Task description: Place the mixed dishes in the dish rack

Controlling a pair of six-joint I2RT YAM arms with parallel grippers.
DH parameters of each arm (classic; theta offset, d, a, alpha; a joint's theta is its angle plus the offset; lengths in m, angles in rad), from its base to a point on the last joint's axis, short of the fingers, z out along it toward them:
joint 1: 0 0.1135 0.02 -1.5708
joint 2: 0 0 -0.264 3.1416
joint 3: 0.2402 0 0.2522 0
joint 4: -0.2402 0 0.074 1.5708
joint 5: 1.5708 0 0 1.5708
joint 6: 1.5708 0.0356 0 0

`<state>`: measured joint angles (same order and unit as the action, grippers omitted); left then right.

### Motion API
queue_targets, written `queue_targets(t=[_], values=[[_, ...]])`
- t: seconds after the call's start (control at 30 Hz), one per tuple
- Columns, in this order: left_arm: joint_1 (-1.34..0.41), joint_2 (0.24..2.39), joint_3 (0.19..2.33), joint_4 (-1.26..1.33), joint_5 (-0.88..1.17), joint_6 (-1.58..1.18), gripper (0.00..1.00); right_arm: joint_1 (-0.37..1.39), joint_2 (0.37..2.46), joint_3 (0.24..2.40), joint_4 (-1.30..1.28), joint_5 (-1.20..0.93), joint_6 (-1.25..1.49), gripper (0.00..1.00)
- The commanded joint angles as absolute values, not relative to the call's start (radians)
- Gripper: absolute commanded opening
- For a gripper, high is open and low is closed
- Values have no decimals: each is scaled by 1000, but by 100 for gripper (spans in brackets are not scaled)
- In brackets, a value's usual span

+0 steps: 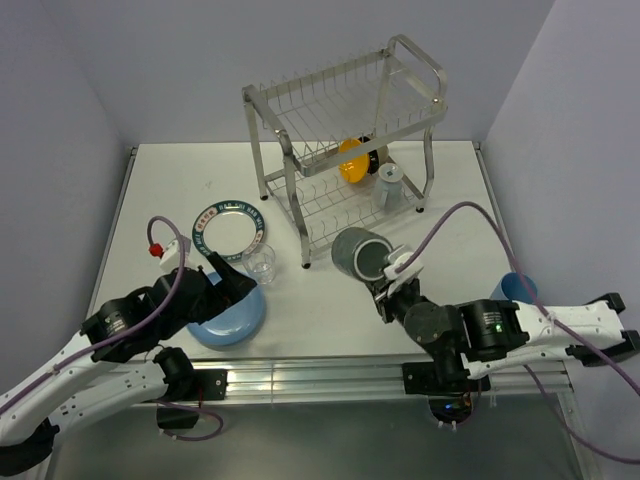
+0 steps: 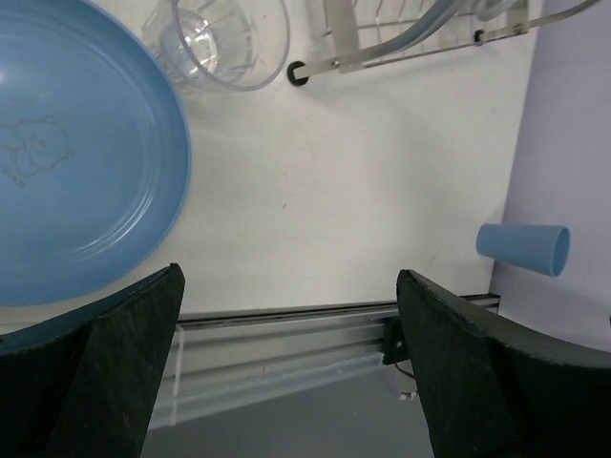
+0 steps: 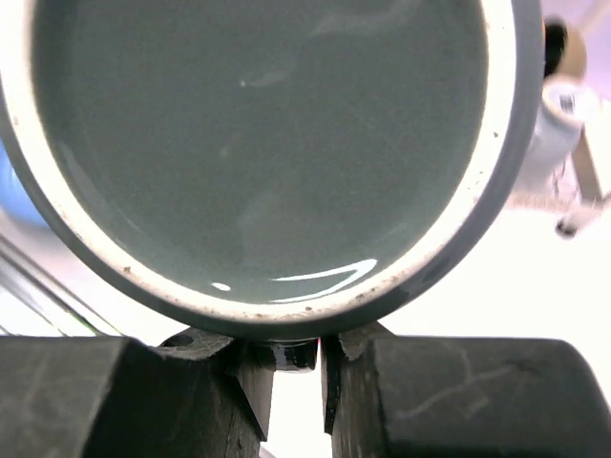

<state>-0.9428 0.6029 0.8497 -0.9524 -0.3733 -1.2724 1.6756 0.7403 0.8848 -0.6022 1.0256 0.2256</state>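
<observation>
Grey-glazed dark ceramic mug (image 3: 258, 143) sits pinched in the right gripper (image 3: 297, 367), while the left gripper (image 2: 289, 329) gapes wide beside a light blue round plate (image 2: 67, 162) printed with a faint bear outline.

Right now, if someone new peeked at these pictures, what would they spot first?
The tall silver dish rack stands at the far side of the table, an orange bowl on its lower shelf. In front of it, the right pincer pinches the handle of a dark mug. On the left lies a light blue plate with a bear drawn on it.

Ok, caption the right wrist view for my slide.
Right claw gripping the dark mug, its opening filling the frame.
</observation>
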Motion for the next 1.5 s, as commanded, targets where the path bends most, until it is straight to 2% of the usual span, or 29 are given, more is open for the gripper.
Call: queue_targets(t=[0.0,0.13,0.47,0.6,0.83,1.47], values=[[-940,548,825,-876,-422,-1246,99,1550,710,884,-577,879,365,0],[-940,517,782,-830,-400,-1253,99,1308,732,859,-531,708,374,0],[-940,542,828,-917,-454,-1250,98,731,868,799,-299,172,425,0],[-940,537,864,-945,-486,-1246,98,609,965,808,-190,8,463,0],[-940,528,880,-962,-489,-1229,97,555,1158,908,-63,-84,512,0],[-940,477,868,-989,-491,-1216,98,494,1594,1123,90,-92,543,0]])
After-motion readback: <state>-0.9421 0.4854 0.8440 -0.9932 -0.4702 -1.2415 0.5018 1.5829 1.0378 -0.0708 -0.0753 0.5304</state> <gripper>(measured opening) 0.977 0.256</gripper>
